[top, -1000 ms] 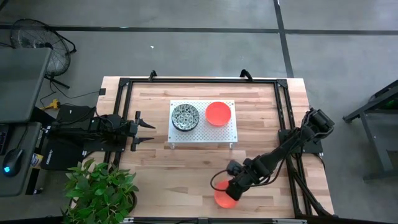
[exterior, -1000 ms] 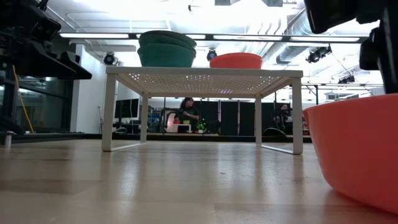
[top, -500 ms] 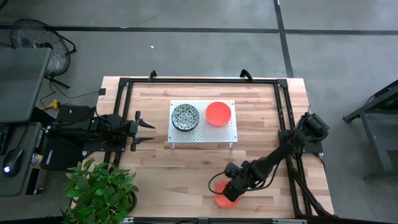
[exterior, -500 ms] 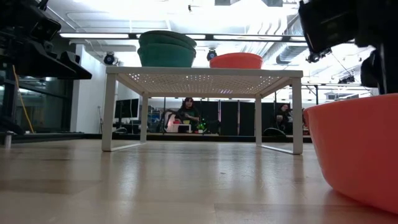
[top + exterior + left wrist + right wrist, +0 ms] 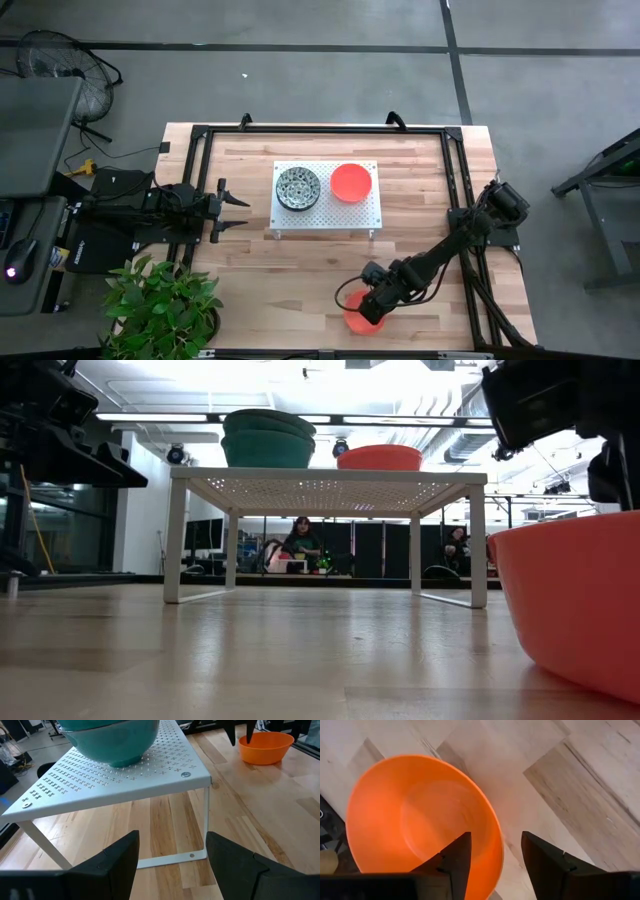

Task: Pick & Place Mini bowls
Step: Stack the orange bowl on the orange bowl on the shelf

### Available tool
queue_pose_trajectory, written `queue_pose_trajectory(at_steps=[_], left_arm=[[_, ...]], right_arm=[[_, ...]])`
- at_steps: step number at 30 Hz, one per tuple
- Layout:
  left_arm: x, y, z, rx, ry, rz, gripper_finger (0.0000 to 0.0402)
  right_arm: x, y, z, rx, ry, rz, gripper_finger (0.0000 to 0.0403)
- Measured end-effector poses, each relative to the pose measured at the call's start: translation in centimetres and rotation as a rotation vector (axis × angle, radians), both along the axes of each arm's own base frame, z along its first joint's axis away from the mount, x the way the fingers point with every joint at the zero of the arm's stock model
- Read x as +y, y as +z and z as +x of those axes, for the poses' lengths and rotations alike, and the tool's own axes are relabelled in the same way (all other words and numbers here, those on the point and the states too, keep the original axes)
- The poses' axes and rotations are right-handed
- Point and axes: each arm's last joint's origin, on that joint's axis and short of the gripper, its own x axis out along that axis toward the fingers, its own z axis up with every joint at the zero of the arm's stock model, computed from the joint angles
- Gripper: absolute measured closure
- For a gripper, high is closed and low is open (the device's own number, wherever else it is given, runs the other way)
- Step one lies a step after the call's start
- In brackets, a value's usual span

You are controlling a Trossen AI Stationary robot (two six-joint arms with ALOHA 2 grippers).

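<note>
Presently the right gripper [image 5: 492,857] is straddling, fingers apart, the glossy orange-red round bowl's [image 5: 361,320] rim near the table's front edge, probably needing a lower, squarer bite.

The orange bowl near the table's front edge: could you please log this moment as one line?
right gripper: open, straddling orange bowl rim on table | left gripper: open, waiting left of platform | platform: speckled stack, orange bowl

My two arms are dark, jointed and slender. My left gripper [image 5: 170,857] and right gripper [image 5: 492,857] each carry two matte black, wedge-shaped fingers.
</note>
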Motion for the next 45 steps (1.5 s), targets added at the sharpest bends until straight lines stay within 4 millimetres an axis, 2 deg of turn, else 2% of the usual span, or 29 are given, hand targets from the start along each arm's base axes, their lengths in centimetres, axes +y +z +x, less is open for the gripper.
queue_pose_trajectory(at_steps=[15, 23, 28, 34, 41, 45], left_arm=[[0.0, 0.0, 0.0, 0.000, 0.000, 0.000, 0.0176], [0.0, 0.0, 0.0, 0.000, 0.000, 0.000, 0.0176], [0.0, 0.0, 0.0, 0.000, -0.001, 0.000, 0.0176], [0.0, 0.0, 0.0, 0.000, 0.000, 0.000, 0.0176], [0.0, 0.0, 0.0, 0.000, -0.001, 0.000, 0.0176], [0.0, 0.0, 0.0, 0.000, -0.001, -0.001, 0.0176]], right_arm=[[0.0, -0.1, -0.1, 0.030, 0.002, 0.022, 0.0315], [-0.2, -0.2, -0.4, 0.067, -0.038, 0.011, 0.0394], [-0.5, -0.1, -0.1, 0.103, -0.055, 0.069, 0.0400], [-0.6, 0.9, 0.7, 0.086, -0.046, 0.108, 0.0401], [-0.7, 2.8, 1.7, 0.075, -0.029, 0.116, 0.0402], [-0.9, 4.6, 1.9, 0.111, -0.002, 0.099, 0.0402]])
